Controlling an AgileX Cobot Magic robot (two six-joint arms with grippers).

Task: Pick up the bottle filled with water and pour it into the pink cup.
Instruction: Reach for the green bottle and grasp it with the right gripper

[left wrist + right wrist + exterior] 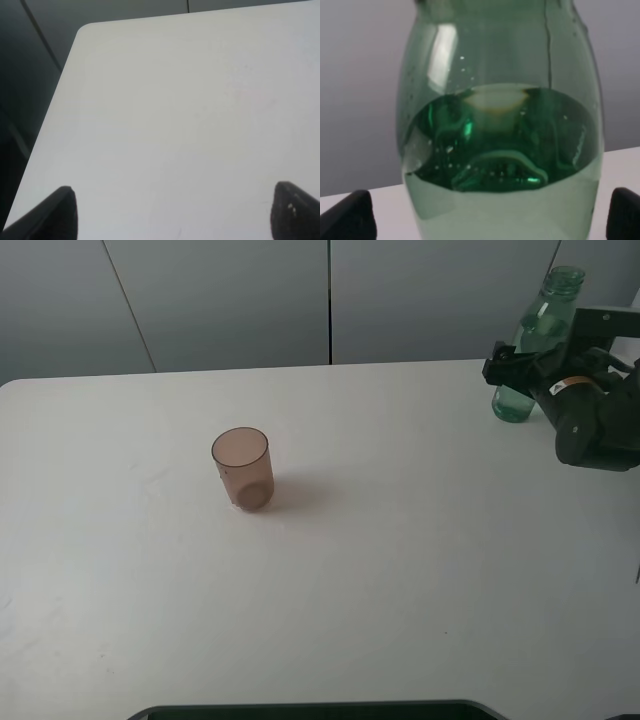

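While the left tool [172,215] hangs over the bare white worktop [165,110] with its fingers spread wide, the small translucent brownish-pink plastic cup [241,468] stands upright left of centre. Farther back, near the right rear corner, the tall see-through green-tinted bottle [545,320], partly filled with water, stands between the wide-spread fingers of the right tool [505,367].

bottle [541,324] stands right of cup [242,468], seemingly farther back.
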